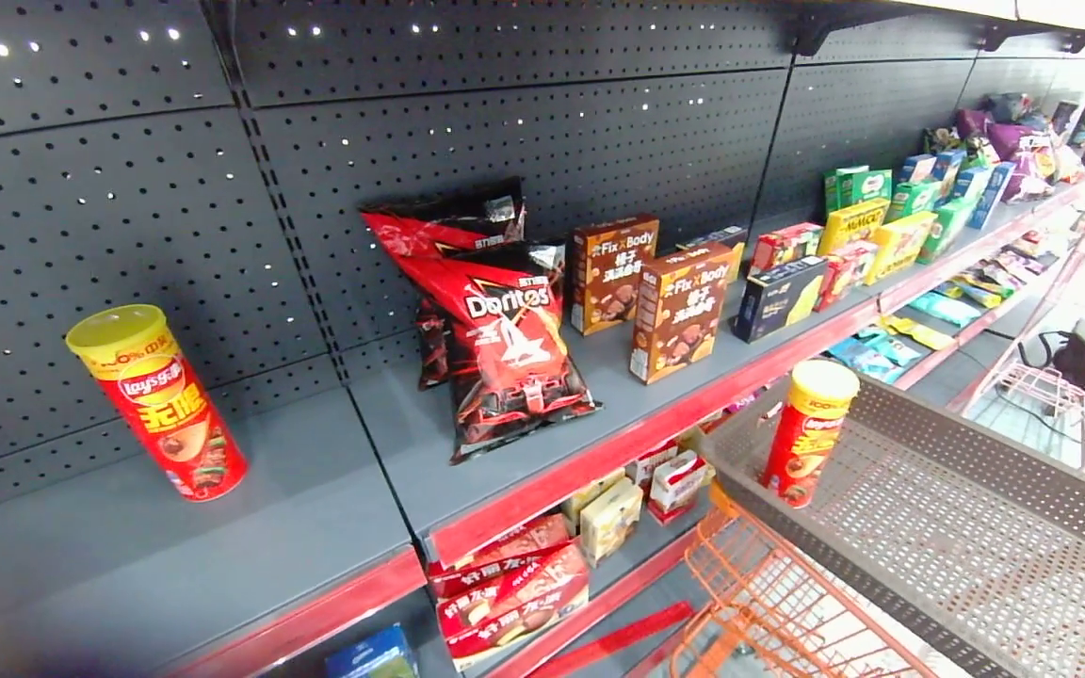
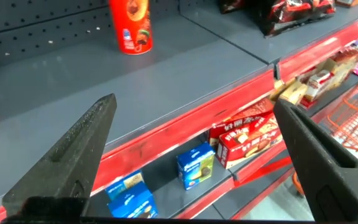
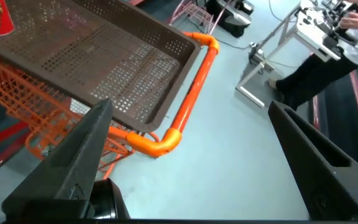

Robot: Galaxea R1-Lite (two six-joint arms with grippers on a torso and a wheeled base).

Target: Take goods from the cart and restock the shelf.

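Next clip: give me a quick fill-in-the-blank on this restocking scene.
One chip can stands on the grey ____. The other chip can stands upright in the perforated tray of the ____. The left claw and right claw are both ____. The handle bar is coloured ____.
Missing: shelf; cart; open; orange.

Bare shelf [image 1: 316,490] beside chip can [image 1: 158,403]

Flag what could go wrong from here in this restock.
1. The cart can stands tall by the tray corner; a glancing approach by the open right end effector might topple it.
2. The chip bags lean loosely on the shelf; placing stock beside them could knock them forward.
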